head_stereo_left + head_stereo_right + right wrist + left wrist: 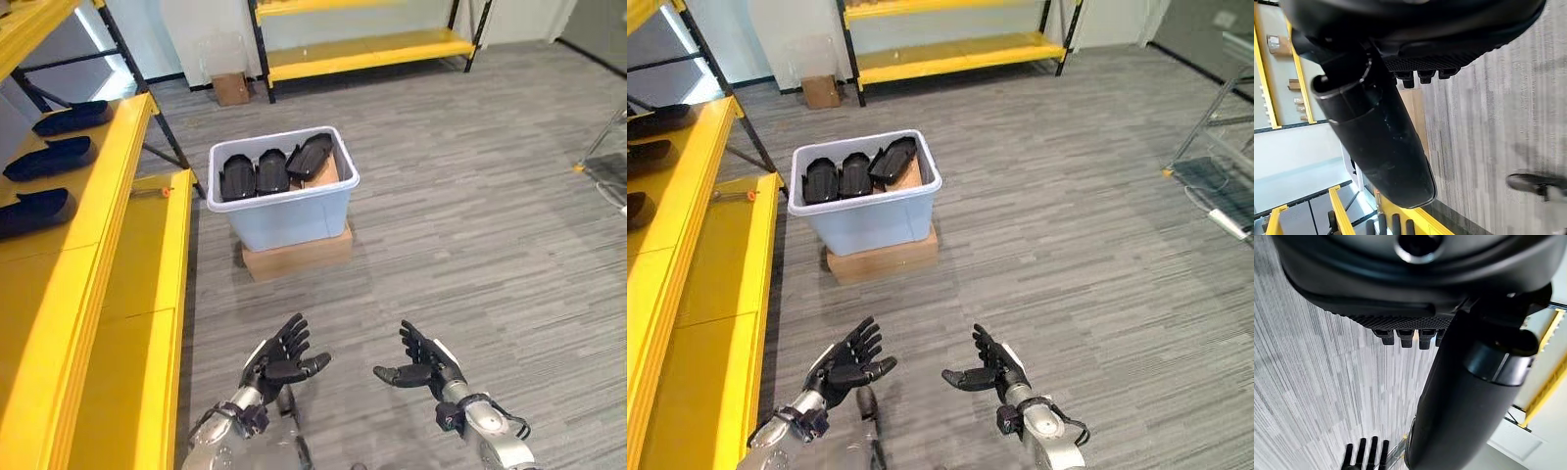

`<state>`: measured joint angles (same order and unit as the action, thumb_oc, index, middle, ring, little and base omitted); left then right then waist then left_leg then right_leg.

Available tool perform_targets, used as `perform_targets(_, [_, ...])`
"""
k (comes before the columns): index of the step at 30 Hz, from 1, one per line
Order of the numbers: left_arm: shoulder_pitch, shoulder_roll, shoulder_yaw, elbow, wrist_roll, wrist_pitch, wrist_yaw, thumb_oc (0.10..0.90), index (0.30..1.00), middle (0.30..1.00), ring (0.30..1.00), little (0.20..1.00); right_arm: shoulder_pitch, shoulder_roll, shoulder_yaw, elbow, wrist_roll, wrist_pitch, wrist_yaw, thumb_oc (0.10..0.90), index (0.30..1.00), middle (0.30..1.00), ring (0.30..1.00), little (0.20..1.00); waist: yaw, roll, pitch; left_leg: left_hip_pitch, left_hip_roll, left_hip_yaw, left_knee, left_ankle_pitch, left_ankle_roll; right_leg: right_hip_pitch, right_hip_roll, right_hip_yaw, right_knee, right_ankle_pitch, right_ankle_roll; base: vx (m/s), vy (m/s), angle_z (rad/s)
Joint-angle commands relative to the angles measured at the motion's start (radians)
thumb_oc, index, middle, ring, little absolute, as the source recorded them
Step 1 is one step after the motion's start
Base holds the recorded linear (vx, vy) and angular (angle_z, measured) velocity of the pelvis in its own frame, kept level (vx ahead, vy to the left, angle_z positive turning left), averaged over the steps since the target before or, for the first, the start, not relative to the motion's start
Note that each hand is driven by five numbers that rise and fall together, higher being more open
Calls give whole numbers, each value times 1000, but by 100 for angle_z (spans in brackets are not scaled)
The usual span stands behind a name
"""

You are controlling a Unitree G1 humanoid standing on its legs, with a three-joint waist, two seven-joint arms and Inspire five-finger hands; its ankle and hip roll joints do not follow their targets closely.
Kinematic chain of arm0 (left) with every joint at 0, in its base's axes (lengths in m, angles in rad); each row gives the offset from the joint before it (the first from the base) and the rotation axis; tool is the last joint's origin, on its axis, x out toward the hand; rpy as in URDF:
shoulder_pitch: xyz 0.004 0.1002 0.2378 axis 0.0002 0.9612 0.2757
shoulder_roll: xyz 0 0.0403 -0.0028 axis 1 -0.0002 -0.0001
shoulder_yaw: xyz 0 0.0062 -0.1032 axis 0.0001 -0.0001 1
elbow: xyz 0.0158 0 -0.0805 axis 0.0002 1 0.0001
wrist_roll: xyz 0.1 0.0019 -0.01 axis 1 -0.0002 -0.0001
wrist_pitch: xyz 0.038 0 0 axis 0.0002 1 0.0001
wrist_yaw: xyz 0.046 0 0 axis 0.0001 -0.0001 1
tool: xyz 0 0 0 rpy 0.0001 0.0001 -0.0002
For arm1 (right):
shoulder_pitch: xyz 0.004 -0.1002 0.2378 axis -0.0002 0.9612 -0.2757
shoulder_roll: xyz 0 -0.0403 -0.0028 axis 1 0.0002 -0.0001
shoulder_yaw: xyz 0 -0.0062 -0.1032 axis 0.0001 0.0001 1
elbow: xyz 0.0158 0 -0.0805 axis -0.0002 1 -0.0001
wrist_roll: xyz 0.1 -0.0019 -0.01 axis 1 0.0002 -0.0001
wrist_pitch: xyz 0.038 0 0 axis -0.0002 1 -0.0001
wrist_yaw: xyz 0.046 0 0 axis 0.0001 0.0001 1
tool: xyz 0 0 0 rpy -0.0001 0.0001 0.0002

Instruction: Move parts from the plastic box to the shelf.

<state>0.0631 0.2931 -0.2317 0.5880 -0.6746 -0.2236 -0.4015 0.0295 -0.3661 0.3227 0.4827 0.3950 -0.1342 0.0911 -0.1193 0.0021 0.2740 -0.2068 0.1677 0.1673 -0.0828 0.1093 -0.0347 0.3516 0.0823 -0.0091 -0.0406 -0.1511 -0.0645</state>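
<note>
Nearest, dark left hand (279,360) and dark right hand (421,364), both relaxed and empty, hovering over grey plank floor (470,225). Well ahead, black moulded parts (269,168) upright in pale blue plastic box (294,211) on cardboard carton (299,257); yellow metal shelf (108,235) alongside. Risks: snagging neighbouring parts, tipping box off carton.

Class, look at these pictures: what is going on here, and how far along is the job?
A humanoid robot stands facing a pale plastic box that sits on a cardboard carton on the floor. Three black parts still stand in the box. Three more black parts already lie on the yellow shelf to the robot's left. Its left hand and right hand are held out in front of it, fingers open and empty, short of the box.
</note>
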Motion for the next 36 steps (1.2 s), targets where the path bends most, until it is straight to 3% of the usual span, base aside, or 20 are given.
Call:
perform_targets(1, [-46, 3, 40, -103, 27, -99, -49, 900, 1000, 1000, 1000, 1000, -36, -9, -26, -115, 25, -56, 37, 900, 1000, 1000, 1000, 1000, 8, 23, -54, 91, 11, 49, 22, 24, -29, -98, -105, -96, 197, -90, 119, 464, 144, -21])
perform_targets(7, [-43, 22, 28, -110, 22, -96, -91, 900, 1000, 1000, 1000, 1000, -49, -6, -20, -124, 30, -37, 49, 900, 1000, 1000, 1000, 1000, 19, 37, -48, 68, -42, 57, 137, -14, -1, -129, -126, -99, 209, -75, 118, 294, 114, -24])
perform_targets(10, [-40, 35, 6, -125, 13, -127, -73, 900, 1000, 1000, 1000, 1000, -60, 7, -1, -149, 36, -33, 38, 900, 1000, 1000, 1000, 1000, 22, 39, -51, 29, -76, 82, 184, -49, 22, -162, -165, -113, 217, -61, 135, 231, 104, 14])
perform_targets(17, [-54, 46, -13, -140, -2, -174, -50, 900, 1000, 1000, 1000, 1000, -85, 24, 24, -160, 21, -62, 11, 900, 1000, 1000, 1000, 1000, 40, 40, -49, 5, -126, 90, 212, -94, 67, -197, -209, -120, 268, -36, 155, 169, 77, 2])
perform_targets(18, [-54, 48, -13, -147, 1, -176, -47, 900, 1000, 1000, 1000, 1000, -88, 29, 25, -163, 24, -70, -8, 900, 1000, 1000, 1000, 1000, 44, 38, -51, 12, -139, 88, 209, -101, 80, -214, -216, -118, 298, -8, 164, 185, 82, 1])
perform_targets(22, [-44, 42, -17, -170, -4, -201, -63, 900, 1000, 1000, 1000, 1000, -92, 48, 1, -174, 47, -95, -122, 900, 1000, 1000, 1000, 1000, 45, 47, -56, 73, -171, 80, 175, -131, 113, -291, -247, -106, 438, 96, 170, 215, 142, -5])
perform_targets(24, [-32, 40, -18, -187, -29, -222, -66, 900, 1000, 1000, 1000, 1000, -86, 58, -20, -182, 26, -142, -172, 900, 1000, 1000, 1000, 1000, 38, 57, -61, 101, -181, 83, 159, -140, 124, -312, -253, -100, 496, 125, 170, 210, 168, -13])
perform_targets(27, [-18, 44, 13, -263, -94, -256, -77, 900, 1000, 1000, 1000, 1000, -55, 66, -72, -273, -23, -203, -264, 900, 1000, 1000, 1000, 1000, 23, 65, -69, 145, -202, 74, 137, -158, 149, -344, -246, -69, 598, 187, 177, 201, 178, -6])
perform_targets(28, [-17, 44, 13, -263, -94, -256, -77, 900, 1000, 1000, 1000, 1000, -55, 66, -72, -273, -24, -202, -264, 900, 1000, 1000, 1000, 1000, 24, 65, -69, 145, -202, 75, 137, -158, 149, -345, -246, -68, 598, 186, 177, 173, 164, 1])
perform_targets(30, [-13, 53, 37, -337, -122, -277, -51, 900, 1000, 1000, 1000, 1000, -20, 81, -136, -346, -4, -216, -394, 900, 1000, 1000, 1000, 1000, 10, 68, -74, 173, -215, 63, 122, -170, 165, -376, -225, -37, 710, 245, 191, 163, 155, 8])
perform_targets(32, [-12, 48, 52, -363, -122, -286, -16, 900, 1000, 1000, 1000, 1000, 0, 97, -168, -370, 7, -218, -459, 900, 1000, 1000, 1000, 1000, 5, 74, -77, 186, -218, 62, 118, -176, 172, -394, -225, -35, 788, 277, 193, 189, 215, 10])
perform_targets(33, [-9, 43, 83, -426, -141, -304, 28, 900, 1000, 1000, 1000, 1000, 31, 112, -217, -418, 1, -220, -548, 900, 1000, 1000, 1000, 1000, -5, 88, -67, 227, -222, 54, 109, -188, 182, -435, -226, -43, 919, 289, 180, 228, 263, -3])
perform_targets(36, [-5, 39, 89, -458, -144, -348, 76, 900, 1000, 1000, 1000, 1000, 23, 112, -222, -442, -59, -228, -655, 900, 1000, 1000, 1000, 1000, -12, 94, -54, 255, -223, 40, 99, -191, 178, -479, -204, -39, 890, 250, 165, 136, 88, -35])
